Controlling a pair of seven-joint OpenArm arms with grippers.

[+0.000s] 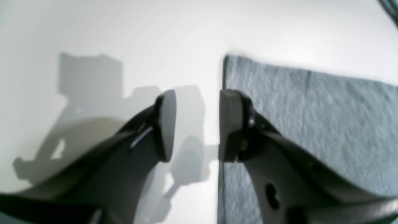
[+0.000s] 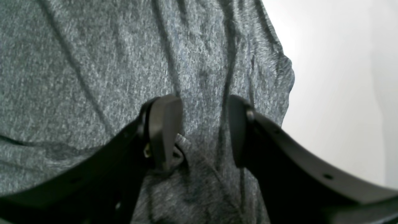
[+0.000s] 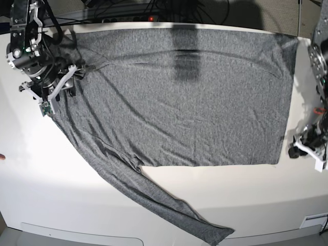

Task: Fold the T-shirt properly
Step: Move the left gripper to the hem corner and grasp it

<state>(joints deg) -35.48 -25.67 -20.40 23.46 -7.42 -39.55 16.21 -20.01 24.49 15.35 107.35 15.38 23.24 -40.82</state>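
The heather-grey T-shirt [image 3: 195, 97] lies spread flat across the white table [image 3: 51, 195], with one long sleeve [image 3: 169, 205] trailing toward the front edge. My right gripper [image 3: 68, 82] hovers at the shirt's left end, near the shoulder. In the right wrist view that gripper [image 2: 202, 130] is open above wrinkled fabric [image 2: 93, 62], with nothing between its fingers. My left gripper [image 3: 297, 147] is at the shirt's front right corner. In the left wrist view it [image 1: 197, 124] stands open astride the shirt's straight edge [image 1: 311, 124], one finger over cloth and one over bare table.
Dark cables run along the table's back edge. The arm bases stand at the far left [image 3: 23, 46] and far right [image 3: 320, 56]. Bare white table surrounds the sleeve at the front.
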